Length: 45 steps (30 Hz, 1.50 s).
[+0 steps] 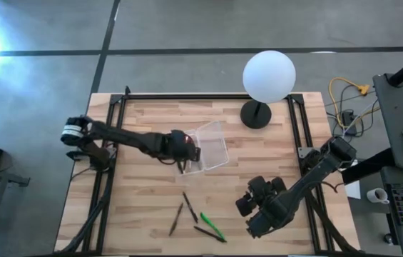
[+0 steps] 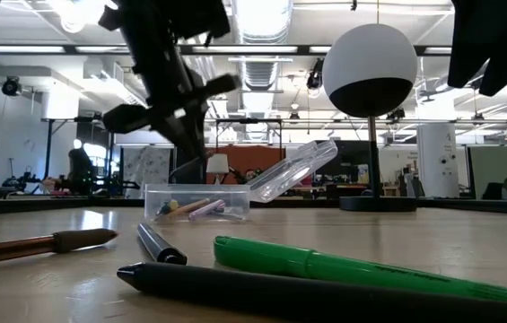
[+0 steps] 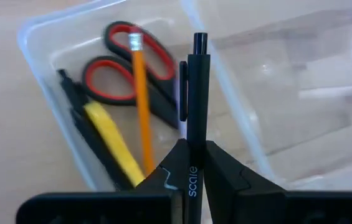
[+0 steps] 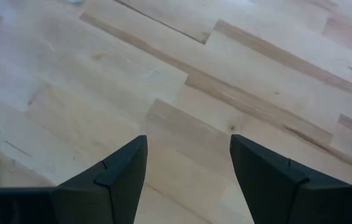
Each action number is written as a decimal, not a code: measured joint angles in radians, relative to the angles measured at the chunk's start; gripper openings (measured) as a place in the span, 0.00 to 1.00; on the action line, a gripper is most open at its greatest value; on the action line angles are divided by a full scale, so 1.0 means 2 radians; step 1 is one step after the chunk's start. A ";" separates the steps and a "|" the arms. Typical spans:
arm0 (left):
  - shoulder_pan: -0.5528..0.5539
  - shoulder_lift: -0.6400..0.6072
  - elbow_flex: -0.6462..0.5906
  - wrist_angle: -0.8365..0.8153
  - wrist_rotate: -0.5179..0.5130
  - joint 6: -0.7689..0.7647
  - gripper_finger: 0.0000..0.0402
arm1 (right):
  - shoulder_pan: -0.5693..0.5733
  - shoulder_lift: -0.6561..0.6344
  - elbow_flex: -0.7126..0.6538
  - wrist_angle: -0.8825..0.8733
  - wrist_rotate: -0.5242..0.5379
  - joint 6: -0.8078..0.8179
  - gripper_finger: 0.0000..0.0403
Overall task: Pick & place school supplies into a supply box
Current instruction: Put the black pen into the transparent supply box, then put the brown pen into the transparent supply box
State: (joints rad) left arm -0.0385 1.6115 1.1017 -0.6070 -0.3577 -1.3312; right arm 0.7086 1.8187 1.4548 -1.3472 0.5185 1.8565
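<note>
My left gripper (image 3: 193,146) hovers over the supply box (image 1: 214,148), shut on a black pen (image 3: 194,93). The clear box (image 3: 35,37) holds red-handled scissors (image 3: 116,68), an orange pencil (image 3: 141,112), a yellow pen (image 3: 110,140) and a dark pen. Its clear lid (image 2: 293,170) stands open and tilted back. On the near part of the table lie a green pen (image 1: 212,226), two dark pens (image 1: 189,207) and a brown pencil (image 1: 175,218). My right gripper (image 4: 188,162) is open above bare wood, right of those pens. My left gripper pinches the black pen's barrel (image 3: 193,163) between its two fingers. The pen runs along the fingers, and its clip end (image 3: 199,45) sticks out past the fingertips. The fingers slant down from the table's left side. The pen is lifted clear, above the open box.
A white globe lamp (image 1: 268,76) on a black base (image 1: 256,114) stands at the far edge, just right of the box. Black rails run along the table's left and right sides. Bare wood lies between the box and the loose pens.
</note>
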 joint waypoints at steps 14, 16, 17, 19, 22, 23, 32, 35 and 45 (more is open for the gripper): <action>-0.003 -0.004 -0.007 0.003 0.006 0.014 0.36 | 0.001 0.000 0.000 -0.001 -0.011 -0.031 0.55; -0.020 -0.013 0.008 0.001 0.004 0.029 0.39 | 0.001 0.000 0.000 0.001 -0.012 -0.043 0.55; -0.032 -0.018 0.018 0.002 0.004 0.039 0.40 | 0.001 0.000 0.000 0.003 -0.012 -0.052 0.55; -0.066 -0.027 0.036 0.001 0.005 0.046 0.41 | 0.001 0.000 0.000 0.017 -0.017 -0.078 0.55; -0.126 -0.030 0.059 -0.001 0.005 0.044 0.41 | -0.002 0.000 0.000 0.070 -0.044 -0.145 0.55; -0.149 -0.030 0.063 -0.002 0.005 0.039 0.41 | -0.004 0.001 0.000 0.097 -0.053 -0.171 0.55; -0.353 0.019 0.069 -0.004 -0.110 -0.196 0.37 | -0.015 0.016 0.000 0.171 -0.050 -0.229 0.55; -0.371 0.052 0.072 -0.008 -0.109 -0.247 0.36 | -0.014 0.017 0.000 0.168 -0.048 -0.242 0.55; -0.362 0.192 0.220 -0.202 0.016 -0.301 0.36 | -0.013 0.017 0.000 0.164 -0.048 -0.239 0.55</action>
State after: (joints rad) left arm -0.7625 1.9956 1.5412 -1.0116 -0.3249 -1.9339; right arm 0.6830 1.8526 1.4548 -1.0190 0.4225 1.3777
